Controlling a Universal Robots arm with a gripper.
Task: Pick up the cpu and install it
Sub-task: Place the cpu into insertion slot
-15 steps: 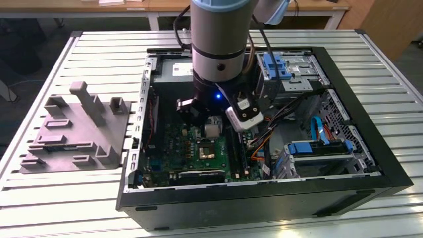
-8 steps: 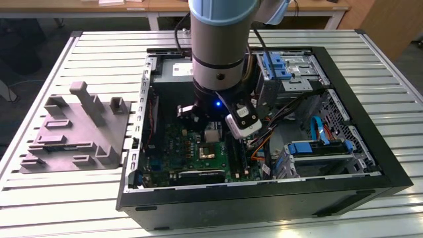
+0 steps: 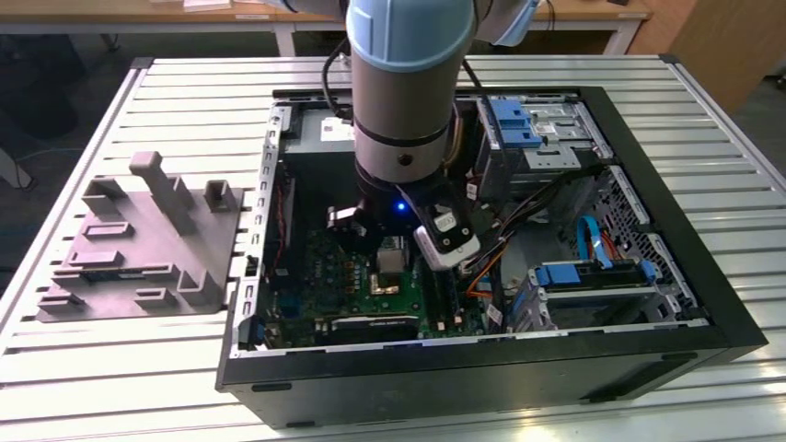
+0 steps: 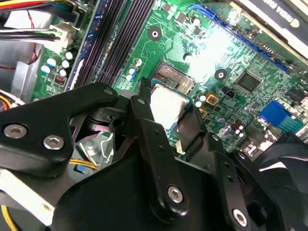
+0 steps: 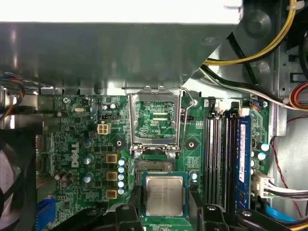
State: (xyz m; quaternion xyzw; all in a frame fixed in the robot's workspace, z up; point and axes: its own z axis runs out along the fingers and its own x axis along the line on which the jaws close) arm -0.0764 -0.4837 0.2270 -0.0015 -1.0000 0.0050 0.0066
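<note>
Half is done: the cpu [image 5: 164,192] is clamped by the gripper [image 5: 165,204]. Above the open socket [image 5: 155,166], it is judged unseated.

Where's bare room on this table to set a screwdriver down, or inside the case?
Bare table slats lie around the grey fixture, on the exterior view's left of the case. Inside the case it is crowded: the gripper holds the cpu over the motherboard, with cables and drive cages alongside.

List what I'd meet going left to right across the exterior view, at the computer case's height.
Grey plastic fixture → case's left wall → gripper shut on the cpu → blue drive caddy → case's black right wall.
</note>
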